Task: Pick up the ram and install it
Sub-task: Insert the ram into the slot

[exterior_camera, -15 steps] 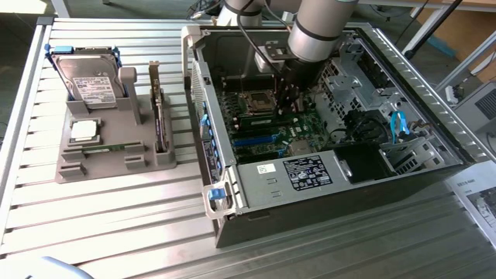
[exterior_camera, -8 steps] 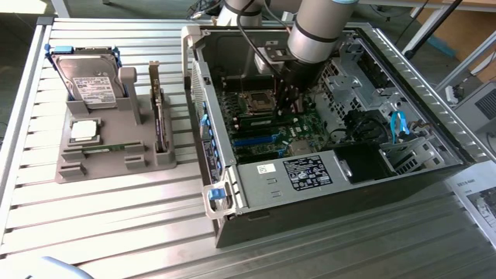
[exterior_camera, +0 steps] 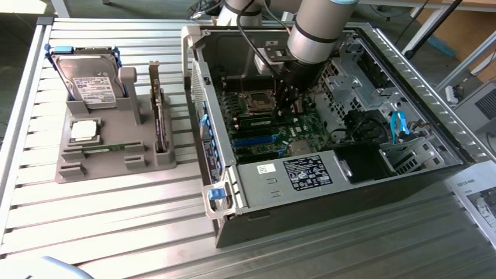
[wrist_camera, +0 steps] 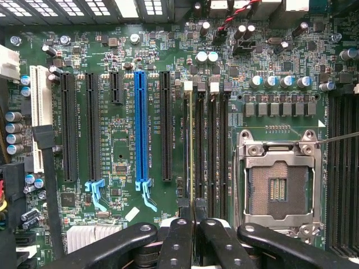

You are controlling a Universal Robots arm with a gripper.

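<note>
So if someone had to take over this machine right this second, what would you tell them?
Gripper: shut on the ram, down inside the open computer case.
Ram: on edge, lined up along one of the memory slots, beside the CPU socket.
Done: ram picked up and brought to the slots.
Left: it is not yet released, and whether it is pressed fully home cannot be told.

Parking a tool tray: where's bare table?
Free: slatted metal table between the grey plastic parts holder and the exterior view's bottom edge, beside the open black computer case. Tight: the strip between holder and case. Crowded: inside the case around the grey robot arm.
</note>
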